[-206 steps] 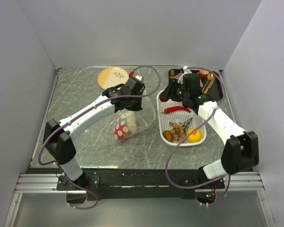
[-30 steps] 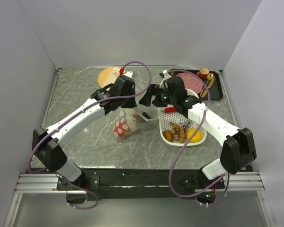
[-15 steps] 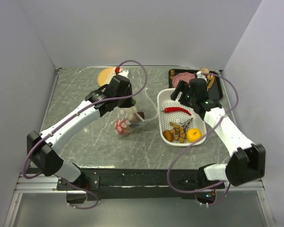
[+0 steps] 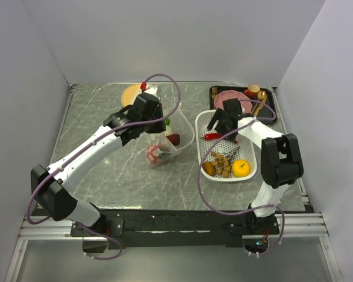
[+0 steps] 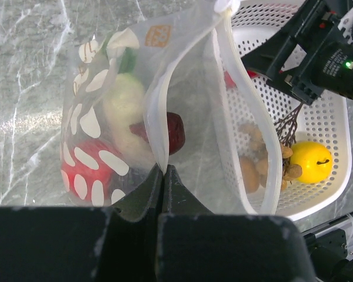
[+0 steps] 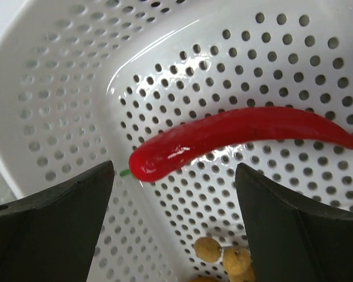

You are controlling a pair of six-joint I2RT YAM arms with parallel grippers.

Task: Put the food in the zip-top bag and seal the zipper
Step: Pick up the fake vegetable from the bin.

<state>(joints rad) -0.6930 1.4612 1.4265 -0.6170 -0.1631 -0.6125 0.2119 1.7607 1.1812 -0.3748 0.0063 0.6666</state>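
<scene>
- Lying at the near end of the white basket (image 4: pixel 201 160) are a yellow round fruit (image 4: pixel 241 168), a brown oval (image 4: pixel 208 168) and a heap of small brown nuts (image 4: pixel 221 160). All of them are well apart from both claws.
- Just left of the basket, the zip-top bag (image 4: pixel 163 145) sags onto the table (image 4: pixel 106 176) with its mouth gaping toward the basket. Inside it are a red piece, a dark red piece (image 5: pixel 175 130) and a white-and-green vegetable (image 5: pixel 125 97).
- The left claw (image 5: pixel 165 171) has its fingers pressed fully together on the bag's mouth edge. The white zipper (image 5: pixel 155 126) runs straight down into the pinch, and the bag hangs from that grip.
- The right claw (image 6: pixel 173 173) is spread wide and holds nothing, poised low over the far half of the basket. A red chilli (image 6: pixel 241 135) lies on the basket floor just beneath it. In the right wrist view the chilli's blunt end sits between the two fingers (image 6: pixel 59 217), and neither finger touches it.
- Farther back, a black tray (image 4: pixel 272 111) with a pink plate (image 4: pixel 228 97) sits at the far right. A tan plate (image 4: pixel 129 94) lies at the far left, behind the left arm.
</scene>
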